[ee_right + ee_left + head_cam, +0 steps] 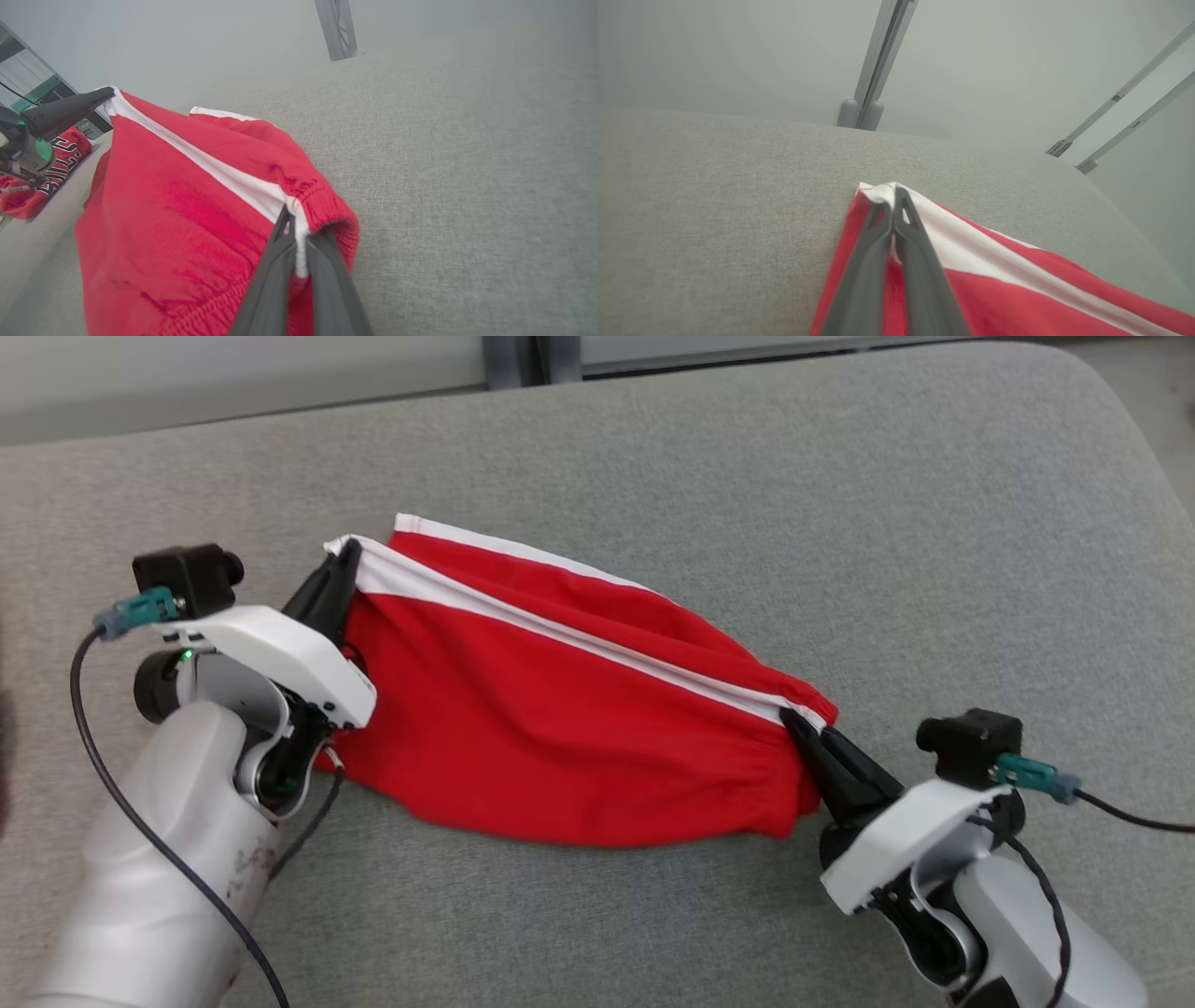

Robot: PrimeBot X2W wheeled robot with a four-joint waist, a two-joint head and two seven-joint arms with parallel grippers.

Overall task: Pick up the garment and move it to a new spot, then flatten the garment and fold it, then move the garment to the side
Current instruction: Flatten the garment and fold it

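red fabric garment with white stripes (560, 728) pinched at both ends
left gripper (347, 553) is clamped on its white-trimmed corner, right gripper (792, 717) on the gathered end; it lies stretched between them on the grey fabric cushion (840, 523).

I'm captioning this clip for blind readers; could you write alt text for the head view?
A red garment with a white stripe is held stretched between two grippers on a grey cushion: the left gripper pinches its upper-left corner, the right gripper its lower-right end.

Red garment (523, 728) with white stripe, stretched lengthwise over grey cushion.
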